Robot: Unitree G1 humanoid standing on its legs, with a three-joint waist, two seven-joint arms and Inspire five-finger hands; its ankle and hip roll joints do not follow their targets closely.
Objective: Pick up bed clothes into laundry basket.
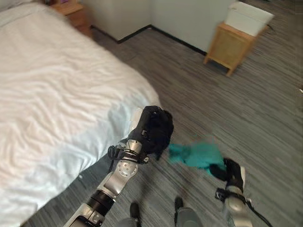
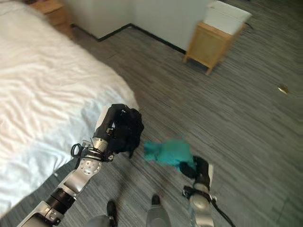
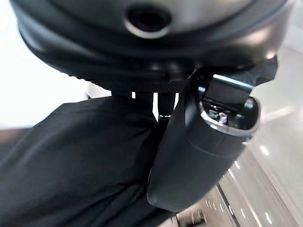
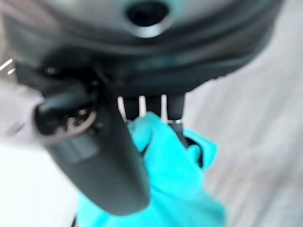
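My left hand (image 1: 147, 130) hangs off the corner of the bed (image 1: 52, 104), curled round a bunched black garment (image 1: 158, 130). The left wrist view has that black cloth (image 3: 71, 165) lying under the thumb. A teal garment (image 1: 196, 154) is held low over the floor by my right hand (image 1: 233, 171), in front of me on the right. In the right wrist view the teal cloth (image 4: 180, 175) is pinched between the thumb and the fingers. A white laundry basket (image 1: 248, 17) sits on a wooden stand (image 1: 229, 45) by the far wall.
The bed with its wrinkled white sheet takes the left half of the view. A wooden nightstand (image 1: 73, 14) stands at the bed's head. Grey striped carpet (image 1: 236, 104) stretches between me and the stand.
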